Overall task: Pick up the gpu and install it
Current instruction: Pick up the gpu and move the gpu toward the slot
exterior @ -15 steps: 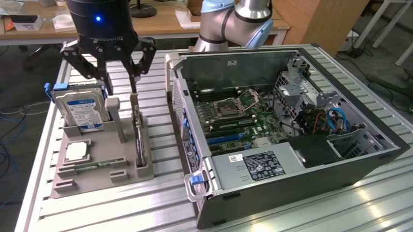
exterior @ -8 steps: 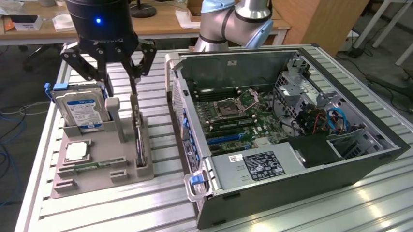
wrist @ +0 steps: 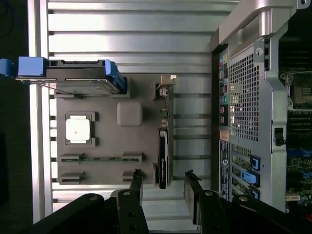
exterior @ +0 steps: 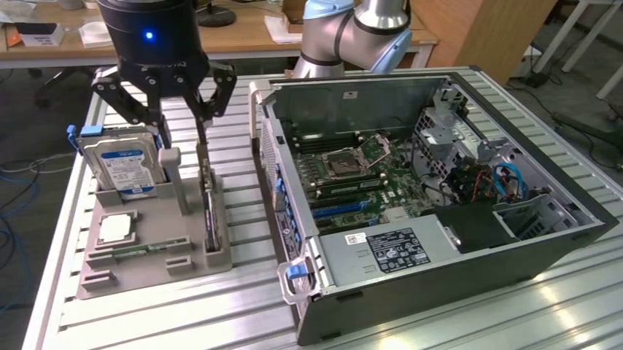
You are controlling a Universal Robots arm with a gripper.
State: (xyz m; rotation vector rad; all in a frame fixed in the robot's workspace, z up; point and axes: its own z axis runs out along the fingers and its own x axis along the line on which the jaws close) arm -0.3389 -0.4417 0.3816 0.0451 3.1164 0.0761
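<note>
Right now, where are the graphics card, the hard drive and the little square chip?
graphics card point(wrist: 163, 156), wrist view, on its dark top edge.
hard drive point(exterior: 125, 169), exterior view, on its blue-white label.
square chip point(wrist: 78, 129), wrist view, on the middle of its silver face.

Holder and open case on a slatted table.
A drive stands upright in one corner of the holder, a CPU flat just beside it; the case stands apart from the holder, on the exterior view's right.
</note>
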